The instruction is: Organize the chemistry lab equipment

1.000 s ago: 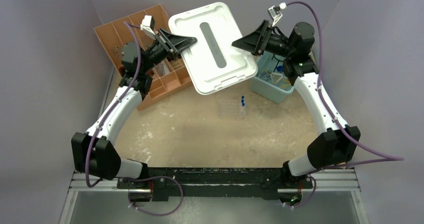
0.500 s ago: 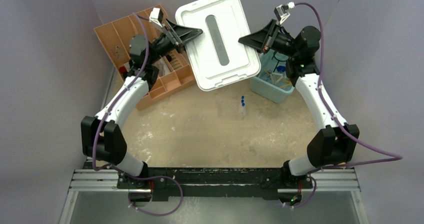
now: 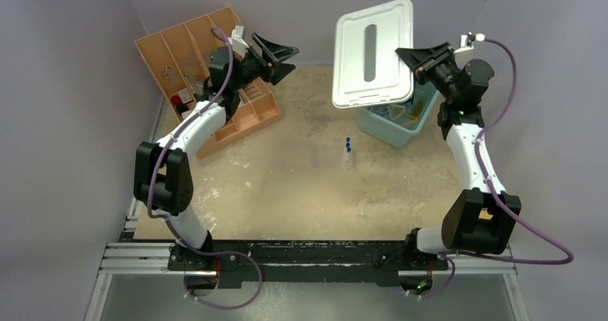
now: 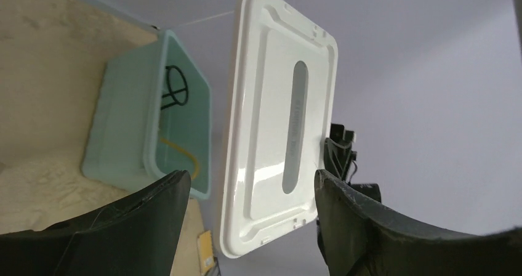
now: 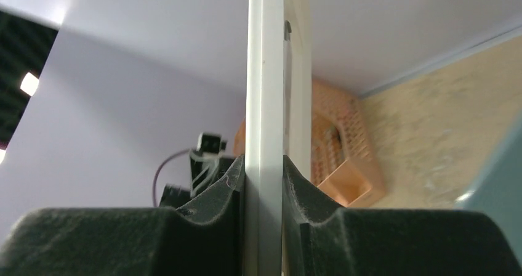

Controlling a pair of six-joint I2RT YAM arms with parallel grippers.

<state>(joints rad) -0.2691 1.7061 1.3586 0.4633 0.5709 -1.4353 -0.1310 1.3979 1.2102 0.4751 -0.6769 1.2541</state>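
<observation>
The pale white lid (image 3: 373, 52) hangs tilted over the teal bin (image 3: 387, 131), and my right gripper (image 3: 405, 54) is shut on its right edge. The right wrist view shows the lid's edge (image 5: 265, 73) pinched between the pads of that gripper (image 5: 265, 165). My left gripper (image 3: 288, 58) is open beside the peach organizer (image 3: 186, 56), well away from the lid. The left wrist view looks between its spread fingers (image 4: 249, 182) at the lid (image 4: 280, 122) and the bin (image 4: 123, 134), which holds a black wire ring (image 4: 172, 88) and an amber hose (image 4: 178, 156). A clear tube rack (image 3: 333, 156) with blue-capped tubes (image 3: 348, 145) stands mid-table.
The organizer fills the back left corner, with small items in its slots (image 3: 188, 95). Purple-grey walls close the table in at the back and on both sides. Sandy table surface (image 3: 287, 185) stretches between the rack and the arm bases.
The left gripper let go of the lid, opened and moved down. The right gripper shut on the lid's edge and swung it right and upright over the teal bin.
</observation>
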